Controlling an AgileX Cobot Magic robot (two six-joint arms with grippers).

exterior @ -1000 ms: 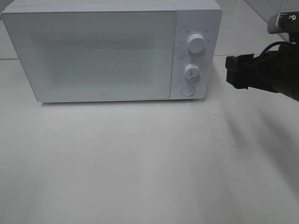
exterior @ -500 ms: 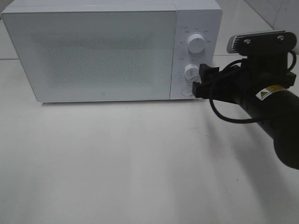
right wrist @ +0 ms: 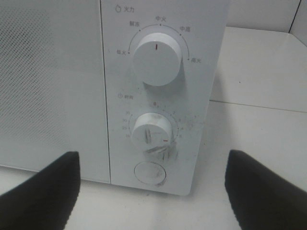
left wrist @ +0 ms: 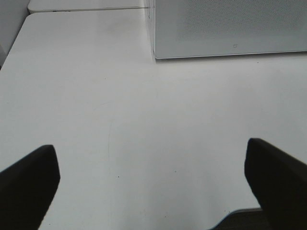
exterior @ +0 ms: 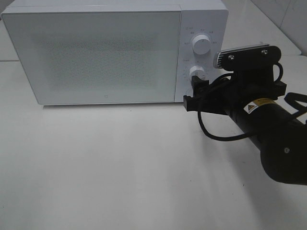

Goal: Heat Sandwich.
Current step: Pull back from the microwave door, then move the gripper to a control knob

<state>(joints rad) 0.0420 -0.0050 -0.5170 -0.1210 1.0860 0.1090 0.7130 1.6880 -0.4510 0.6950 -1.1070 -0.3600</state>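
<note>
the sandwich shows in none of the views. it may sit behind the shut, frosted door of the boxy white microwave oven (exterior: 96, 52), but the door hides whatever is inside. the black right gripper (exterior: 193, 92) hangs just in front of the control panel with its jaws well apart and nothing between them, level with the round white door button (right wrist: 149, 173) under the smudged white timer knob (right wrist: 151, 132). the black left gripper (left wrist: 153, 191) hovers over the plain white table (exterior: 120, 167), spread wide and empty. judging by its kind, the sandwich should be light, soft and easily crushed, with filling that can slip. it is best held gently across the firmer crust edges, both slices together.
</note>
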